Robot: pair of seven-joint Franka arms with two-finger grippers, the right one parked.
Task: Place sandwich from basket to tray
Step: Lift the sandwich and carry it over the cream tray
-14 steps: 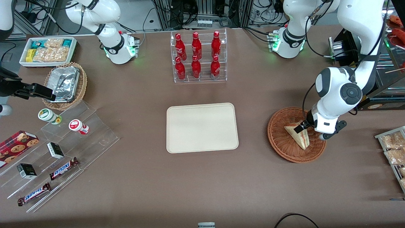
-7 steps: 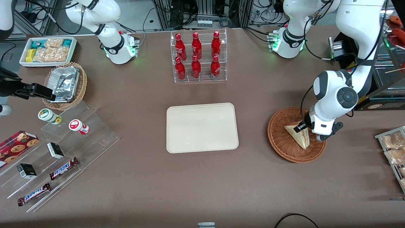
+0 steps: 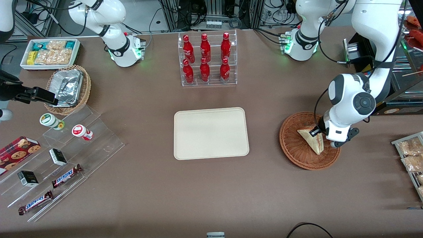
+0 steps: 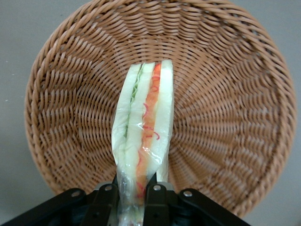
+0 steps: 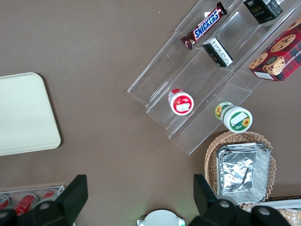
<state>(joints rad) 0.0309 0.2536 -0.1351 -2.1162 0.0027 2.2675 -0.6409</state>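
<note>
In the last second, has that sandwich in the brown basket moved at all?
Yes, slightly. The sandwich, pinched in the pincer, has risen and shifted a little farther from the front camera, judged against the basket rim. It remains over the basket.

The basket [image 4: 225, 94] is ribbed, matt reddish-brown wicker. The sandwich [image 4: 143, 141] wears a clear glossy film, creased over soft pale bread. The gripper [image 4: 130, 190], pinching its end over the basket, looks like matt black plastic, though little shows. The tray [image 3: 211, 133] is smooth, dull cream, on a matt brown table [image 3: 211, 191].
</note>
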